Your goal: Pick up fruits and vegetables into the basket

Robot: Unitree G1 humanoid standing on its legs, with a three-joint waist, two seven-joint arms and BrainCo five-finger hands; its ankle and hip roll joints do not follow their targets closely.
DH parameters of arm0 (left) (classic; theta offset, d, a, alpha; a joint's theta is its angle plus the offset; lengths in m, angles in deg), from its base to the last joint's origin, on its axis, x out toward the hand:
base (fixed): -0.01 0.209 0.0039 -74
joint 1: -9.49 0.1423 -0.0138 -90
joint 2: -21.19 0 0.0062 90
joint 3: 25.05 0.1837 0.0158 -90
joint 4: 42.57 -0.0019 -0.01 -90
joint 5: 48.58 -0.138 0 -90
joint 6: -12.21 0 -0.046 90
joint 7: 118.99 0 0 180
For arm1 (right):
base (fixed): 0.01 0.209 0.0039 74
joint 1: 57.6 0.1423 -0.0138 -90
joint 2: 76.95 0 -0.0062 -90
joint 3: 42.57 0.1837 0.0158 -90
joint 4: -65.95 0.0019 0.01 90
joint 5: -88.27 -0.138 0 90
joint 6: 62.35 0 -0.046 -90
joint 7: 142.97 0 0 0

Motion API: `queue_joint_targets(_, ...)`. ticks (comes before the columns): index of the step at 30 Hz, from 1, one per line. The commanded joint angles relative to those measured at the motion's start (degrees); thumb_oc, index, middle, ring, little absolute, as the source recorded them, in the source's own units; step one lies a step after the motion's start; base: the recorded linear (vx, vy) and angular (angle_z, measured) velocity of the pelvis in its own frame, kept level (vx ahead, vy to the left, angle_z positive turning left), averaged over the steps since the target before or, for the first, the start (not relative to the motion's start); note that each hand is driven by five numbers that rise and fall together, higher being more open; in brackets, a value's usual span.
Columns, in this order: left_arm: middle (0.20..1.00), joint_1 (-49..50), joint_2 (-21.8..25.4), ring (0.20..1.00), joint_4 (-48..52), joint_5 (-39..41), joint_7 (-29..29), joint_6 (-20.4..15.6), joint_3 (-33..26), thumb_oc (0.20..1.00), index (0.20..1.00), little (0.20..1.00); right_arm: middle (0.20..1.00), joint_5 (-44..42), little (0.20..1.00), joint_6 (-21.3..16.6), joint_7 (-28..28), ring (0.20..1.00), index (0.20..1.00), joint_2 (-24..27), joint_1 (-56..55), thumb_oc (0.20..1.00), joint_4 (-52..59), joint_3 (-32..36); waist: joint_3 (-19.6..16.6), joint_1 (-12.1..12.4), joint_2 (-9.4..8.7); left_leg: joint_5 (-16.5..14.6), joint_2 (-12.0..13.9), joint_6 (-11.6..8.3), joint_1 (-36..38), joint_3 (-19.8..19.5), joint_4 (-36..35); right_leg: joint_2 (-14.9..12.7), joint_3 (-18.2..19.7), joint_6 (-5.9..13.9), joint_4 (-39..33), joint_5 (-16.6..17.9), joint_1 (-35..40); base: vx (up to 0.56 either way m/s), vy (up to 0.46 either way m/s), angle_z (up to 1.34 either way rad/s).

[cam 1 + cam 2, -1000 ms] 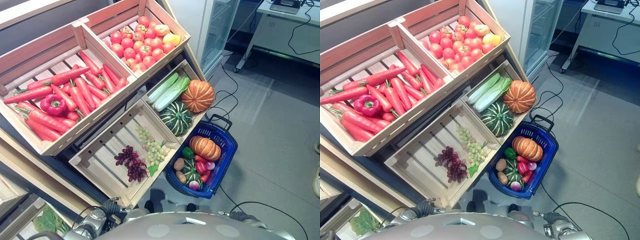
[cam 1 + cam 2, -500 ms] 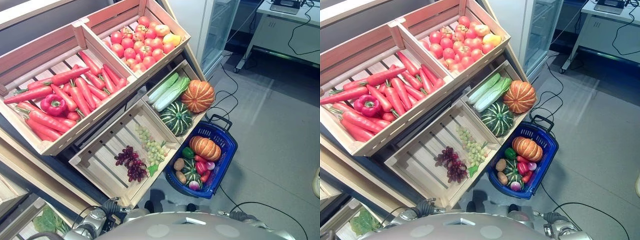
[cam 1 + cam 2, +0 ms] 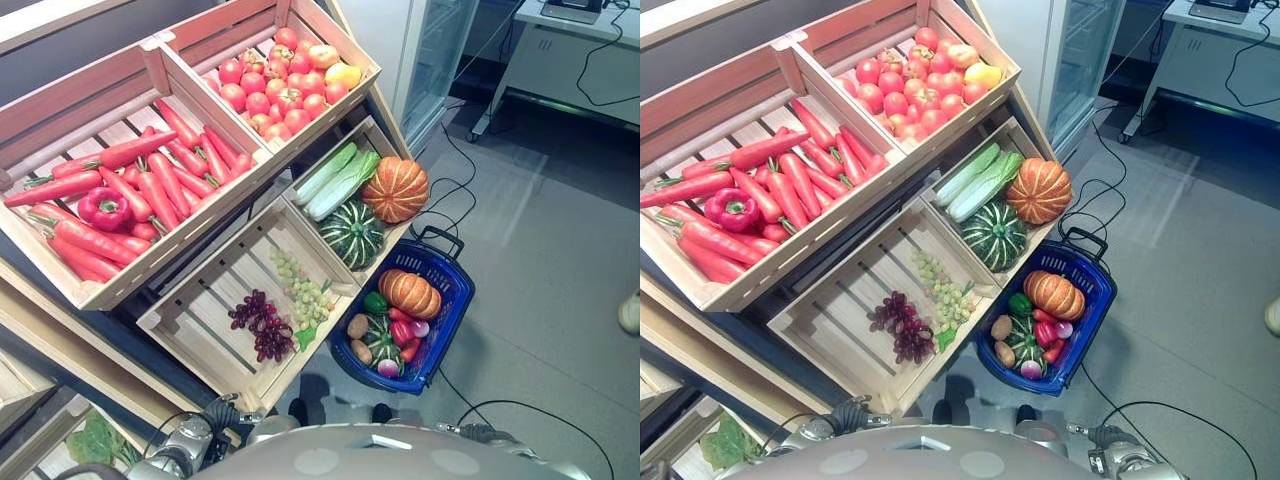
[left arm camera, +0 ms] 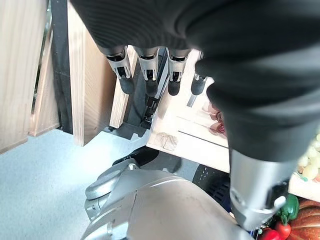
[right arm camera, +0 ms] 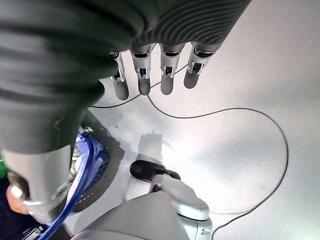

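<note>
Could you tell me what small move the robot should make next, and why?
Probably raise the right hand toward the orange pumpkin in the crate beside the blue basket. Both hands hang low with relaxed fingers and hold nothing; the left hand hangs by the stand. The basket already holds produce, and that pumpkin lies close above it on the robot's right.

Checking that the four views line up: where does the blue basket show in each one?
Left eye view: blue basket on the floor at lower right, below the crate holding the pumpkins.
Right eye view: same spot, at.
Left wrist view: a dark corner of it at, beside the crate's edge.
Right wrist view: its blue rim at.
Shared landmark: the orange pumpkin in the basket, seen from both eyes and at.
</note>
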Motion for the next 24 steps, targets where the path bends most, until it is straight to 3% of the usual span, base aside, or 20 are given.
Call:
queue_joint_targets(1,1.000,-4.38,1.19,1.000,-1.59,3.90,0.29,-1.72,0.35,1.000,1.000,1.000,1.000,-2.15,1.000,-0.20,-1.08,1.000,1.000,1.23,5.01,1.000,-1.88,-0.47,5.06,-0.40,-1.27,-3.48,-0.06,-0.43,-1.55,-0.25,0.36,-3.39,0.15,5.34,0.78,0.22,-1.47,-0.20,-0.012,-0.03)
queue_joint_targets(6,1.000,-8.27,1.63,1.000,-0.56,8.23,-0.47,-3.60,1.02,1.000,1.000,1.000,1.000,-4.56,1.000,-0.36,-2.07,1.000,1.000,2.33,9.26,1.000,-0.42,-1.02,10.61,-1.01,-0.42,-1.43,-0.46,-0.24,-7.69,-0.82,0.36,-3.30,0.63,5.11,0.55,2.28,-7.91,-0.22,-0.012,-0.02)
queue_joint_targets(10,1.000,-10.29,1.77,1.000,0.16,11.11,-0.30,-5.57,1.11,1.000,1.000,1.000,1.000,-5.39,1.000,-0.32,-1.89,1.000,1.000,2.96,11.21,1.000,0.37,-1.24,12.88,-1.31,-0.25,-0.55,-0.60,-0.21,-10.36,-1.28,0.36,-2.93,0.88,4.84,0.73,2.75,-10.57,-0.14,-0.015,-0.05)
queue_joint_targets(17,1.000,-15.61,2.18,1.000,7.28,21.87,2.49,-11.30,1.45,1.000,1.000,1.000,1.000,-7.39,1.000,0.04,-1.71,1.000,1.000,4.61,14.45,1.000,2.21,-2.49,17.56,-1.06,0.14,1.03,-1.02,-0.24,-14.04,-1.26,1.32,-2.27,0.23,3.56,6.96,0.91,-16.39,-0.12,-0.007,-0.02)
queue_joint_targets(24,1.000,-19.60,3.77,1.000,20.61,33.28,6.39,-15.30,1.22,1.000,1.000,1.000,1.000,-9.56,1.000,-0.93,-2.00,1.000,1.000,5.76,16.44,1.000,2.08,-2.06,21.55,-0.69,0.84,-1.58,-2.67,0.33,-20.95,-2.57,11.04,-2.54,0.05,2.26,13.84,-1.06,-21.51,-0.10,-0.028,0.04)
